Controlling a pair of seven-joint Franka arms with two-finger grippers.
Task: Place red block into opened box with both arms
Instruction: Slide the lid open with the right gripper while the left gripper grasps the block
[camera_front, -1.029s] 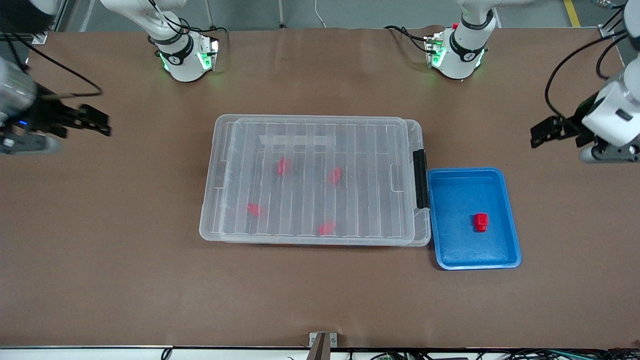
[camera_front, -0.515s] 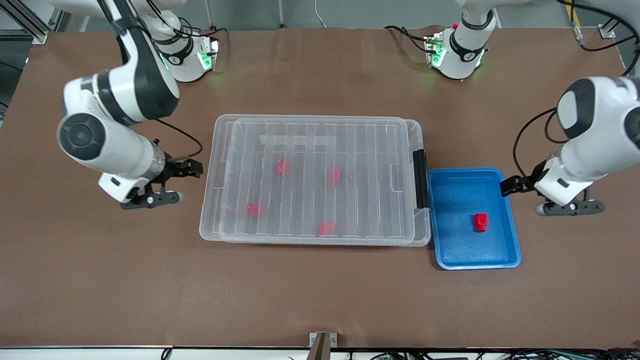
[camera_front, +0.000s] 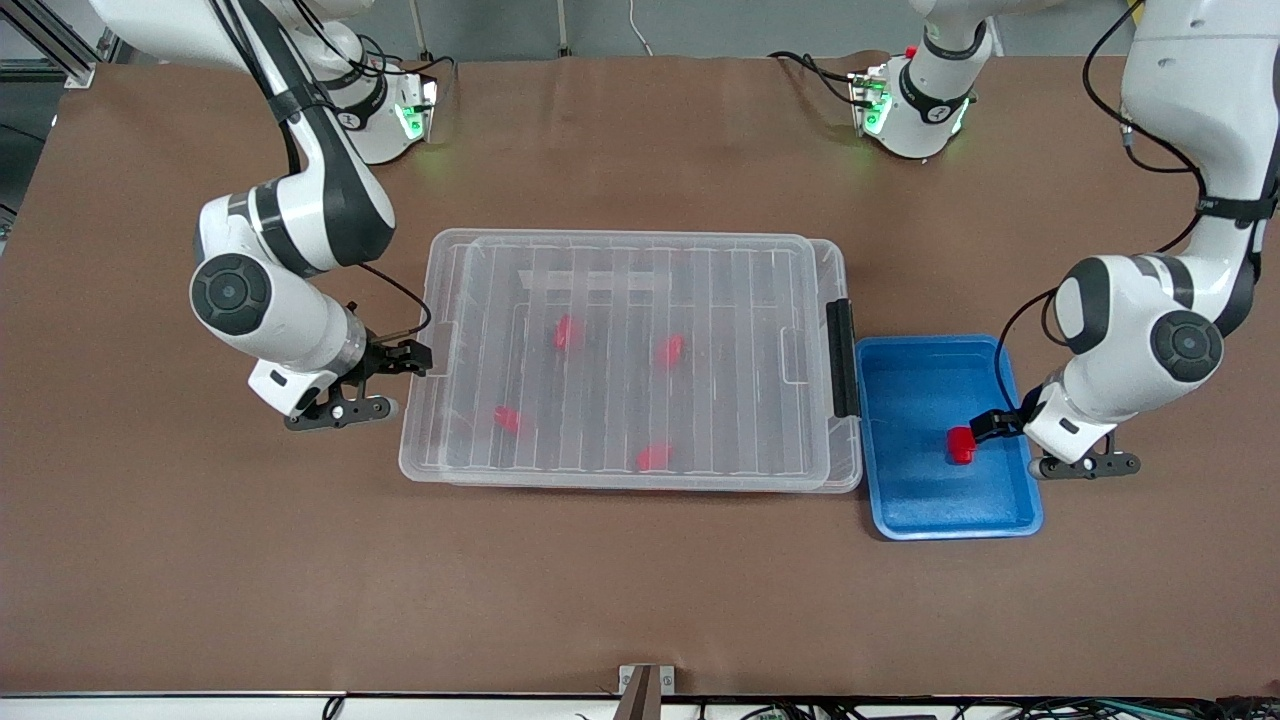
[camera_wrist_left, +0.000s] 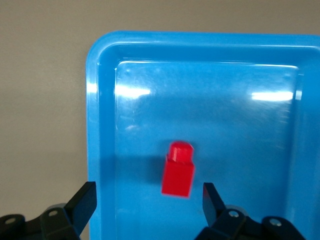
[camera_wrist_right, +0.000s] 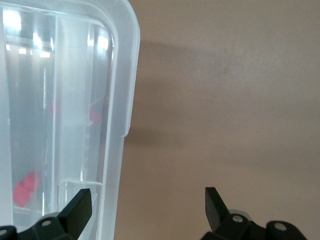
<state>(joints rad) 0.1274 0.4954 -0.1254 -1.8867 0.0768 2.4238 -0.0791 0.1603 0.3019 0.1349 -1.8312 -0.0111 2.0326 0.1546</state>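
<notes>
Red block (camera_front: 961, 444): small, bright red, squarish body with a narrower rounded stub; lies in the blue tray (camera_front: 900, 500), beside the box's latch end.
Box (camera_front: 630, 250): clear, ribbed lid on, four red pieces inside.
Left gripper (camera_wrist_left: 146, 197): over the tray, fingers wide apart above the block, holding nothing.
Right gripper (camera_wrist_right: 147, 201): at the box's other short end, fingers spread, empty.

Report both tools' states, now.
Left tool: open, empty, above the small red plastic block in the blue tray.
Right tool: open, empty.
</notes>
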